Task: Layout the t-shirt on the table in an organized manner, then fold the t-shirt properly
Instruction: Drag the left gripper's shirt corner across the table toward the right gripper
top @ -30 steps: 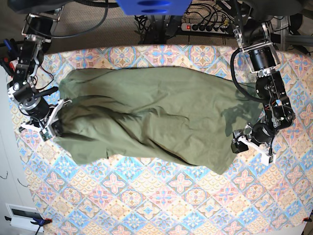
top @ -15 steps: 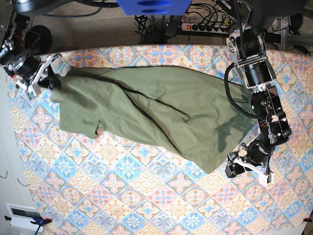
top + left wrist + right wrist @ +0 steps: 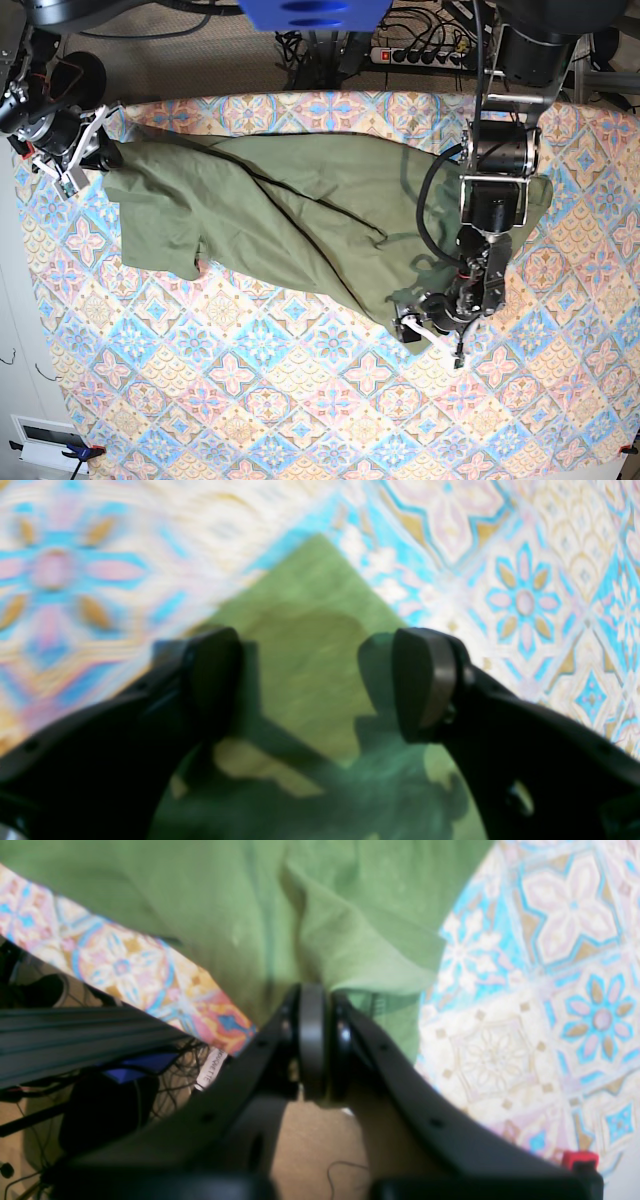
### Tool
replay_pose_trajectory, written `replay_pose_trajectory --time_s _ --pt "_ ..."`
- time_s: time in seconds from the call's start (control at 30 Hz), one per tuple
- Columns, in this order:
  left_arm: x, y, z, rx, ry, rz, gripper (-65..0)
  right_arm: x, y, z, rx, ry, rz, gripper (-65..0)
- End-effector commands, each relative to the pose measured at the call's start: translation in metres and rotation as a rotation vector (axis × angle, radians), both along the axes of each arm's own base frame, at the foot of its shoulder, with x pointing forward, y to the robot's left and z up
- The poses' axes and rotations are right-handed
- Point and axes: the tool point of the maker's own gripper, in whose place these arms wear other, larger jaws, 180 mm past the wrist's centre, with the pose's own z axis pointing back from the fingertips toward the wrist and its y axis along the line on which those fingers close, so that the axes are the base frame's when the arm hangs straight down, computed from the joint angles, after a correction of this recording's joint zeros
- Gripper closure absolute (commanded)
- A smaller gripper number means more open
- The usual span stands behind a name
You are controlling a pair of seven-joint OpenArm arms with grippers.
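The olive-green t-shirt lies wrinkled and slanted across the far half of the table, from the far left corner down to a point at centre right. My right gripper is at the table's far left edge, shut on the shirt's edge. In the right wrist view the jaws of that gripper are pressed together with green cloth bunched between them. My left gripper hovers open over the shirt's lower pointed corner. The left wrist view shows the gripper with that corner between its spread fingers, nothing gripped.
The left arm reaches over the shirt's right part. Beyond the far table edge are a power strip and cables on the floor. A white box sits off the near left corner.
The right gripper pulled the shirt's left end up to the far left corner, stretching the cloth. The open left gripper moved left from the shirt's right edge to its lower corner.
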Motion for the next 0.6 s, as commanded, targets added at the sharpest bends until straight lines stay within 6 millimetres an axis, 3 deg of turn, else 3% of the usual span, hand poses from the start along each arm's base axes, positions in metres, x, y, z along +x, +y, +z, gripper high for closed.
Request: replay_pose_trajectory --time_s 0.0,0.57 --pt "0.02 0.006 0.025 -0.006 -0.07 0.019 -47.0 0.006 -0.002 0.01 -0.013 -0.033 0.014 -0.9" --pt "0.028 0.032 0.031 0.042 -0.144 0.109 -47.0 0.013 -0.001 0.014 -0.01 -0.055 0.017 -0.9"
